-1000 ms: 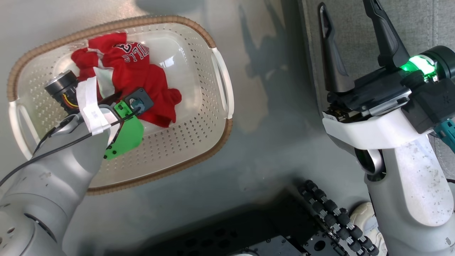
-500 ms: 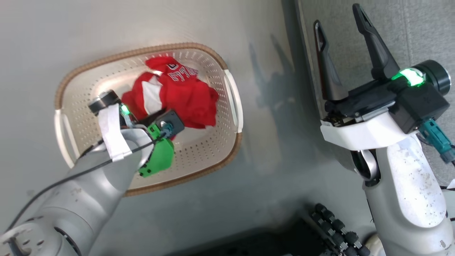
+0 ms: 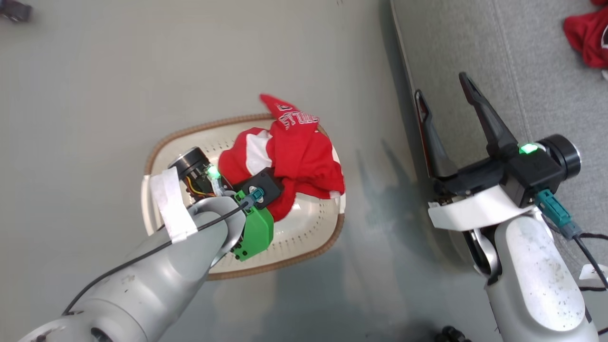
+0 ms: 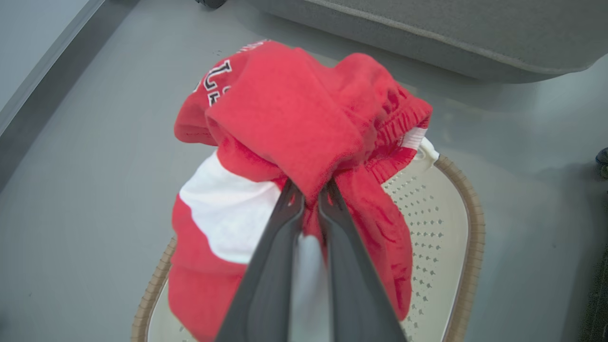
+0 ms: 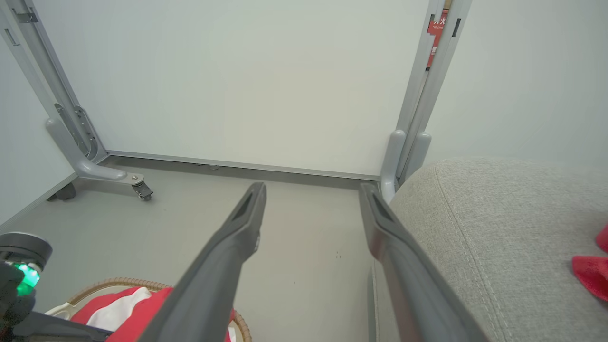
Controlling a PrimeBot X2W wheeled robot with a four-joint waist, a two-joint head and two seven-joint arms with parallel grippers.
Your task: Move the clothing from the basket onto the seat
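Note:
My left gripper (image 4: 311, 192) is shut on a red piece of clothing (image 4: 285, 104) with a white stripe and black-and-white lettering. It holds the bunched clothing (image 3: 299, 152) up over the right part of the cream basket (image 3: 294, 259), and the cloth drapes past the rim (image 4: 470, 228). In the head view the cloth hides the left fingers. My right gripper (image 3: 440, 88) stands open and empty over the left edge of the grey seat (image 3: 475, 47). A second red garment (image 3: 586, 35) lies on the seat at the far right.
Grey floor (image 3: 95, 95) surrounds the basket. A grey wheeled partition foot (image 5: 109, 173) and a pale wall panel (image 5: 247, 85) stand beyond, and a post (image 5: 403, 152) rises by the seat's corner (image 5: 498, 228). Cables (image 3: 589, 256) hang by my right wrist.
The head camera has pulled up and away, so the basket looks smaller. My left gripper has raised the red clothing from the basket's floor to above its right rim. The right gripper stays open.

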